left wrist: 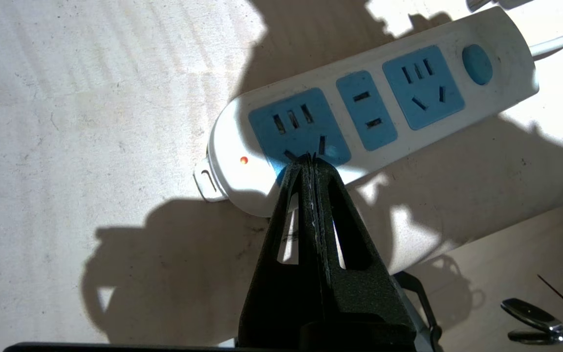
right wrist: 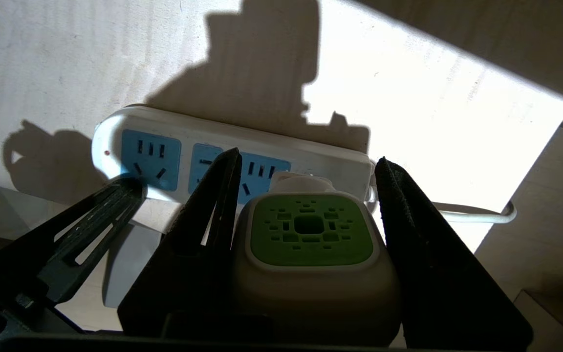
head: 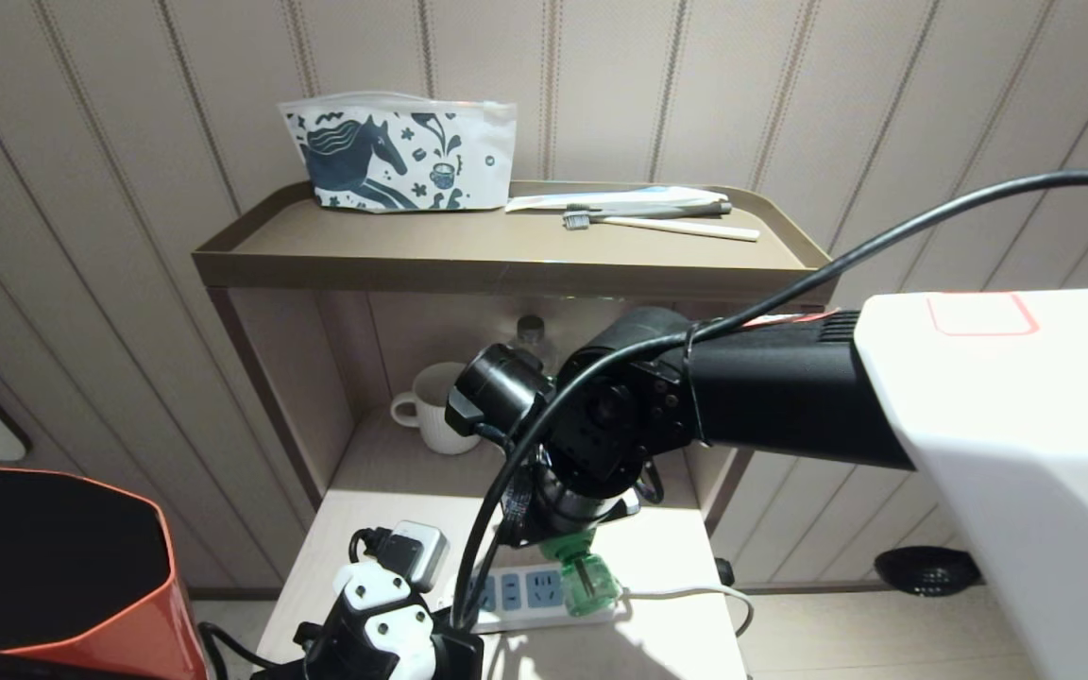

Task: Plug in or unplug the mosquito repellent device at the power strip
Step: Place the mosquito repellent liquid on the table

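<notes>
Your right gripper (right wrist: 306,195) fingers pinch the mosquito repellent device (right wrist: 311,230) over the power strip (right wrist: 179,132); left gripper (left wrist: 309,157) fingers, pressed together, touch its left end.

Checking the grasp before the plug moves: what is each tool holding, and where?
The right tool clamps the mosquito repellent device by its white head's sides. The left tool, shut, holds nothing.

so the power strip (head: 530,593) lies on the lower shelf (head: 383,491); mosquito repellent device (head: 582,571) at its right end, mug (head: 431,408) behind it, left arm's wrist camera just left.
</notes>
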Robot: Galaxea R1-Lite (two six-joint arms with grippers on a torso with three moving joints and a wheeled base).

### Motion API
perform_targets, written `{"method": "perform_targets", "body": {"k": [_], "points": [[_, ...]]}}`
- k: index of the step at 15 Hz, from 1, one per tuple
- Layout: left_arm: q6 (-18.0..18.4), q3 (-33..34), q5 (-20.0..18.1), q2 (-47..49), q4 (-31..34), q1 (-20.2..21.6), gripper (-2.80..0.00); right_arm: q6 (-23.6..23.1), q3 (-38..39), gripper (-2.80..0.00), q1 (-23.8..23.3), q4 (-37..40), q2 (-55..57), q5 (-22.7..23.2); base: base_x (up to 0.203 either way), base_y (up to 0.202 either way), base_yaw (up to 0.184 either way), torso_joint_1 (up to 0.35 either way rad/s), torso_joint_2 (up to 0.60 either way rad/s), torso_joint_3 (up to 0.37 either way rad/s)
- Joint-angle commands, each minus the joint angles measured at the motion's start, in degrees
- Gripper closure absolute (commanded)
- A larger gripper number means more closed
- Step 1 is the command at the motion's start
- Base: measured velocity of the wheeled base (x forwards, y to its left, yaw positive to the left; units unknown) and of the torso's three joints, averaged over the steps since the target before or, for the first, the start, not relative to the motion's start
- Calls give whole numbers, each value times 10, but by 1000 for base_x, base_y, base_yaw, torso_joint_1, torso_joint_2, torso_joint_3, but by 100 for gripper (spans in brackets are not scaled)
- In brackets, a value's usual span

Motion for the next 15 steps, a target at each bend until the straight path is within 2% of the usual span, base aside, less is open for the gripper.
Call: {"method": "perform_targets", "body": {"k": [1,8,11,15], "points": [[1,-2,3,-24,-9,0,0,4,1,0,0,4,-15,-1,0,0,0,0,0,0],[19,17,32,-137,6,11,0,18,9,0,3,34,-23,0,0,0,0,0,0,0],[30,19,39,-222,62,33,0,21,15,0,8,34,-26,1,0,0,0,0,0,0],[43,25,40,-364,177,92,0,21,42,0,11,33,-42,1,0,0,0,0,0,0]]}}
